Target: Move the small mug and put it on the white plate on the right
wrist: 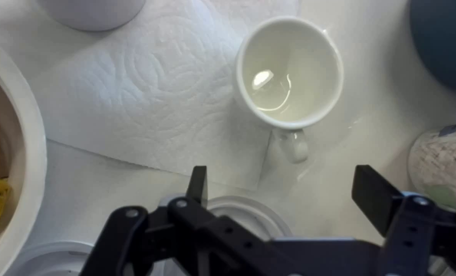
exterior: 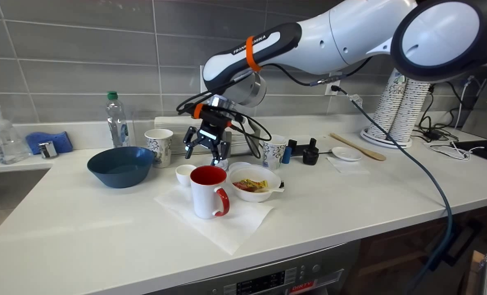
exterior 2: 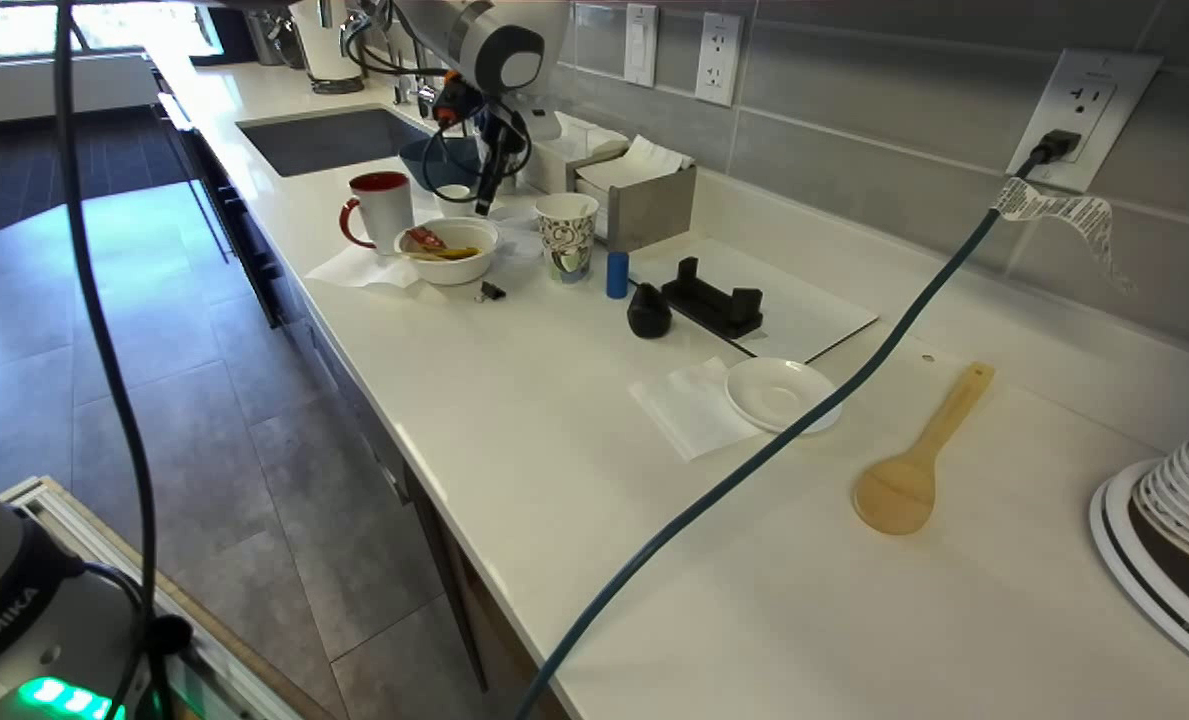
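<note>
The big mug [exterior: 201, 200], white outside and red inside, stands upright on a spread paper towel [exterior: 233, 231]. Just behind the big mug and a little to its left, in an exterior view, is the small mug [exterior: 184, 175], upright at the towel's edge; whether its base rests on the paper or on the counter [exterior: 116, 237] I cannot tell. In the wrist view its pale inside shows, and its handle points toward the gripper [wrist: 282, 184].

The gripper hangs behind the big mug, its two fingers [wrist: 198, 184] spread wide, near the small mug's handle but apart from it. The fingertips are a few centimetres over the counter.

The white plate [exterior: 346, 153] lies well apart from the big mug, off to its right in an exterior view, partly over a thin napkin [exterior: 345, 167]. Farther from the big mug on that same side lies a wooden spoon [exterior: 367, 153]. A white bowl [exterior: 255, 197] sits just beside the big mug on the right, with packets [exterior: 249, 185] in it (red and yellow, their print too small to read). A blue bowl [exterior: 120, 170] is out to the big mug's left; one patterned paper cup [exterior: 160, 149] stands behind the big mug to the left, and a second paper cup [exterior: 273, 152] behind it to the right.
</note>
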Available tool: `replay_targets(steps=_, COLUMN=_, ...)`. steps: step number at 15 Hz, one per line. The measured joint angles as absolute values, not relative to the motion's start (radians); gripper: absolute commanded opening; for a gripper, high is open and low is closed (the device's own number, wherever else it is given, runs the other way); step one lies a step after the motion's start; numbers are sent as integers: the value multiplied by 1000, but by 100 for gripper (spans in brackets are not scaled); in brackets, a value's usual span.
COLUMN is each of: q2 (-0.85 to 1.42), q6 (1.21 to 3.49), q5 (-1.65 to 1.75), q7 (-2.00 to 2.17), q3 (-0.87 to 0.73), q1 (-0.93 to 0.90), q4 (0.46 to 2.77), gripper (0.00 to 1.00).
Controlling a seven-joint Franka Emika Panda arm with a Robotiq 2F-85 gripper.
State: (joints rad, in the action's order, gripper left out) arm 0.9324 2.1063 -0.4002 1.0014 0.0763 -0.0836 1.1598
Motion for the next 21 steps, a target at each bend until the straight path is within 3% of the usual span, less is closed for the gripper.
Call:
replay_targets(steps=2, q2=960, q6=2095, q5=-400, q7=1021, q3=80, q1=-84, q4=1133, gripper=63)
replay_targets(steps=4, q2=986, q6=2079, q5=-400, q7=1035, q3=86, q1=-84, q4=1105, gripper=47)
replay_targets(steps=6, q2=1005, q6=2063, q5=-400, q7=1045, q3=92, q1=-84, q4=1079, gripper=45)
replay_targets(steps=8, q2=1017, q6=2044, q5=-400, q7=1056, q3=97, q1=-84, q4=1054, gripper=53)
replay_targets(steps=11, q2=1022, q6=2010, q5=-400, q7=1067, q3=101, q1=-84, q4=1022, gripper=51)
replay_targets(steps=12, q2=1022, q6=1998, q5=-400, q7=1068, q3=102, q1=-84, q4=1012, gripper=45)
replay_targets(steps=13, q2=1022, q6=1988, q5=-400, q7=1070, q3=102, q1=-84, q4=1004, gripper=29)
replay_targets(steps=14, q2=1023, q6=1979, q5=-400, q7=1071, q3=102, q1=-84, q4=996, gripper=23)
replay_targets(steps=15, q2=1025, q6=1969, q5=-400, q7=1072, q3=102, q1=-83, q4=988, gripper=32)
replay_targets(steps=19, q2=1044, q6=1944, q5=-400, q7=1073, q3=100, q1=-82, q4=962, gripper=35)
replay_targets(steps=20, q2=1049, q6=1942, q5=-400, q7=1073, q3=100, q1=-82, q4=958, gripper=27)
replay_targets(steps=21, q2=1054, q6=1941, q5=-400, q7=1073, q3=100, q1=-82, q4=954, gripper=10)
